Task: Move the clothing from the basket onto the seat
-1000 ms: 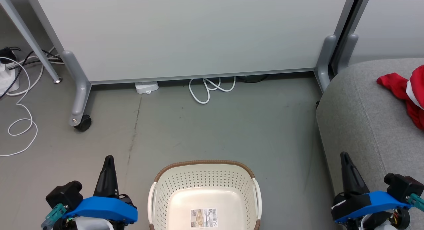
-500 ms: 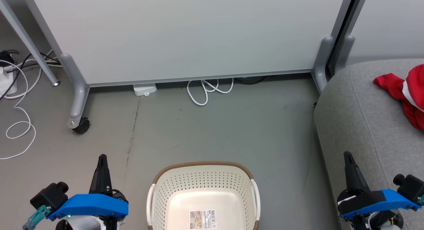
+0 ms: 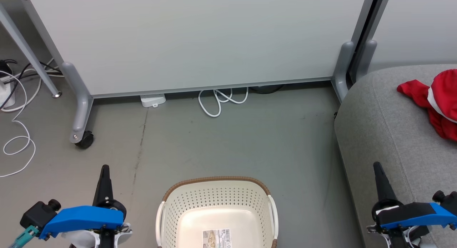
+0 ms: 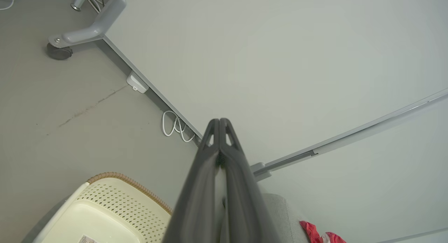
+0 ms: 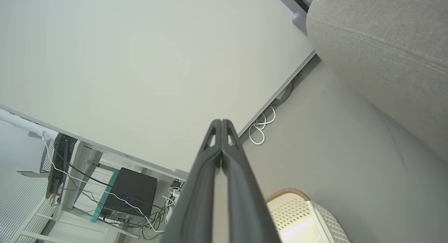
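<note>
In the head view, the cream-white perforated plastic laundry basket (image 3: 214, 179) with a brown woven-look rim stands on the grey floor (image 3: 232, 140) at 6 o'clock. Its smooth inner bottom is visible, with a printed paper label (image 3: 216, 238) on it. The large rounded seat in light grey woven fabric (image 3: 385, 133) takes the side from 3 to 5 o'clock, well apart from the basket. The red sports clothing with a white trim (image 3: 441, 105) lies crumpled on top of the seat at 3 o'clock and is cut off by the picture edge, so I cannot tell which garment is which.

The left gripper (image 3: 104, 173) is at 7 o'clock, just beside the basket, above the floor. In the left wrist view its two dark fingers (image 4: 219, 121) are pressed together at the tips and nothing is between them. The right gripper (image 3: 376, 165) is at 4 o'clock, over the seat's left side. In the right wrist view its fingers (image 5: 221, 121) also meet at the tips and clamp nothing.

Behind, from 10 to 1 o'clock, stands a pale partition panel (image 3: 200, 37) on grey legs, with a coiled white cable (image 3: 219, 101) at its foot.
</note>
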Available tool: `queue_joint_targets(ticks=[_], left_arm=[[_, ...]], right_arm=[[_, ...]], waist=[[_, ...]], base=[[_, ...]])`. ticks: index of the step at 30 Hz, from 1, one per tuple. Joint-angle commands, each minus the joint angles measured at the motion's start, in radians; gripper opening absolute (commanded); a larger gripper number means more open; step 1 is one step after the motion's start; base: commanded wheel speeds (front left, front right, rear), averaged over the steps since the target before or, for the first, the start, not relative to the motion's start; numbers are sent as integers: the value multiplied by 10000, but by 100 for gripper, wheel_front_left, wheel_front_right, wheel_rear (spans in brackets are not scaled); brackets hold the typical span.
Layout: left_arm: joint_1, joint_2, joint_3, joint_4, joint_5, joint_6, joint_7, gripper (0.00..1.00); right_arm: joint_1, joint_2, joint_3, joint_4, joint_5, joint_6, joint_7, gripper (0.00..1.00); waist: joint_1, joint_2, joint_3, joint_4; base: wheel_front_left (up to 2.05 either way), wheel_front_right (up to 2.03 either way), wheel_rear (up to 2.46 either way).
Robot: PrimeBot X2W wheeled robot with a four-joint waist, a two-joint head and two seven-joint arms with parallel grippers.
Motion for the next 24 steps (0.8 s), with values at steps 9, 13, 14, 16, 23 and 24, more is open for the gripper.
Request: queue_joint_targets(ticks=[9,13,14,16,23,24], left_arm=[[-251,20,168,-246,-1190,-12,294,0],[-258,20,213,-285,-1594,-15,404,0],[-260,20,224,-295,-1697,-15,434,0],[-262,20,235,-306,-1799,-16,453,0],[-261,20,299,-371,-2464,-22,625,0],[-260,21,309,-378,-2555,-23,650,0]], right_arm=[[-213,-20,-70,-212,1251,3,311,0],[-222,-20,-90,-239,1676,3,420,0],[-224,-20,-94,-244,1775,3,453,0],[-226,-20,-98,-249,1877,3,481,0],[-242,-20,-127,-291,2569,3,651,0],[-244,-20,-132,-298,2670,3,673,0]], waist=[[0,-1,-53,-57],[0,-1,-74,-80],[0,-1,-79,-86],[0,-1,-84,-92],[0,-1,-122,-132],[0,-1,-127,-138]], base=[[0,0,0],[0,0,0],[0,0,0],[0,0,0],[0,0,0],[0,0,0]])
